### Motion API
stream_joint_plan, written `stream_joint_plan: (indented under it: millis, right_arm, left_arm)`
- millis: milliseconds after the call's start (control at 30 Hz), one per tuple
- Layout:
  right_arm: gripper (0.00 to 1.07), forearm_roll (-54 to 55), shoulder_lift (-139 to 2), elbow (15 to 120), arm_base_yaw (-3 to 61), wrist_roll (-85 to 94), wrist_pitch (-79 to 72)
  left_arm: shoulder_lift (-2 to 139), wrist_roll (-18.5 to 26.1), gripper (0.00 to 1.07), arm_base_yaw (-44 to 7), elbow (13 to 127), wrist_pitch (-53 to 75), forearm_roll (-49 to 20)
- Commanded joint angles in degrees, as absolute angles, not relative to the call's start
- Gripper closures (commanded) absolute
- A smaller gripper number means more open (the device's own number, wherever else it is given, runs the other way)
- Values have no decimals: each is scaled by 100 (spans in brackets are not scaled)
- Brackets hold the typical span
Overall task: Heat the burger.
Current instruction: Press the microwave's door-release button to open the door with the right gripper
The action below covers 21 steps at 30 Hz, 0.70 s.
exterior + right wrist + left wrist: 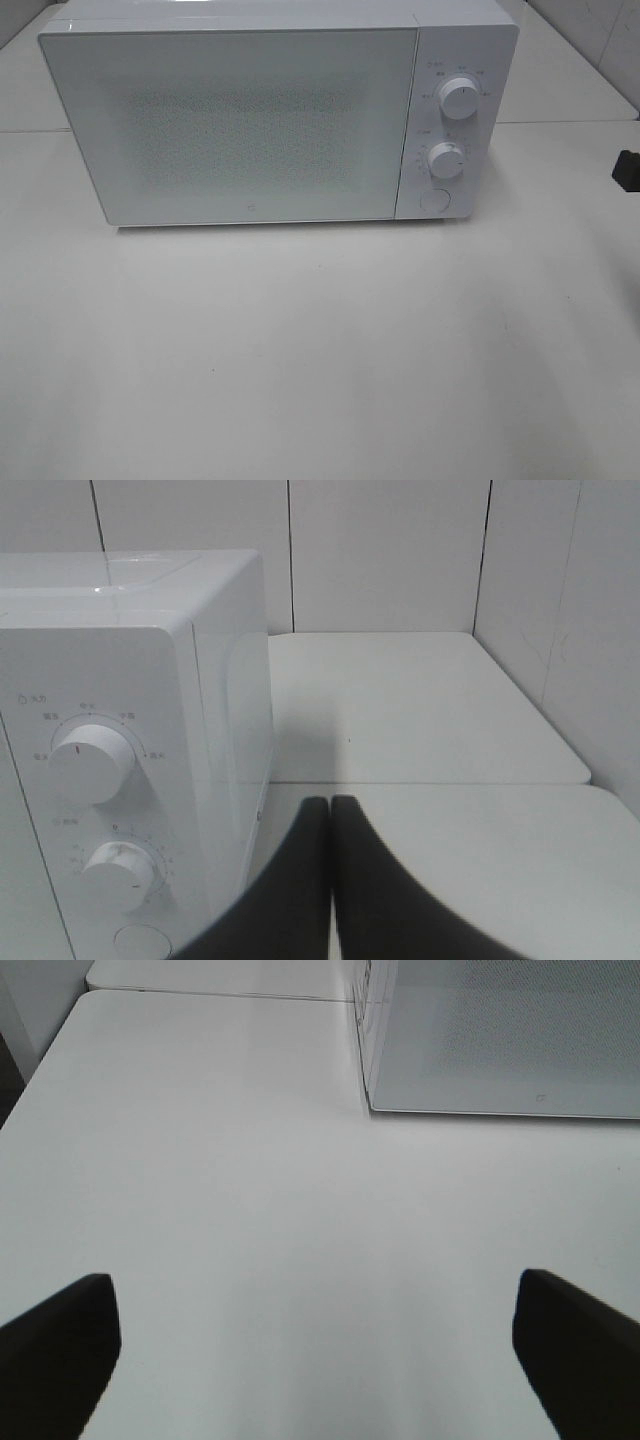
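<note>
Left gripper [315,1290] gapes wide near the table's [200,1160] left edge, right gripper [330,805] pinched empty near the microwave's [240,120] dials [92,757] — door shut, burger unseen, presumably heating inside.

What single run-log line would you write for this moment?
microwave: door shut | burger: not in view | left fingers: open, above table | right fingers: shut, empty, near knobs
</note>
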<state>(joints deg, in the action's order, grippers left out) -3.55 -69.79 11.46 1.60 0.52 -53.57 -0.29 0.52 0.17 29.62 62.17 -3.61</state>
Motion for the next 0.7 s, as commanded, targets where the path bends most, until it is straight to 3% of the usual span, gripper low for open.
stream_joint_plan:
  millis: [33, 200, 433, 700]
  right_arm:
    - [107, -372, -7454, 1140, 132, -430, -5856]
    - [107, -476, -8199, 1140, 149, -854, -6406]
    - [107, -447, -9018, 1152, 842, -1971, -6916]
    - [107, -160, -9752, 1175, 1455, -4612, -7351]
  left_arm:
    - [-115, 40, 6, -17, 2962, 6136, -332]
    - [-115, 40, 6, -17, 2962, 6136, -332]
    - [-115, 40, 6, -17, 2962, 6136, -332]
    - [-115, 40, 6, -17, 2962, 6136, -332]
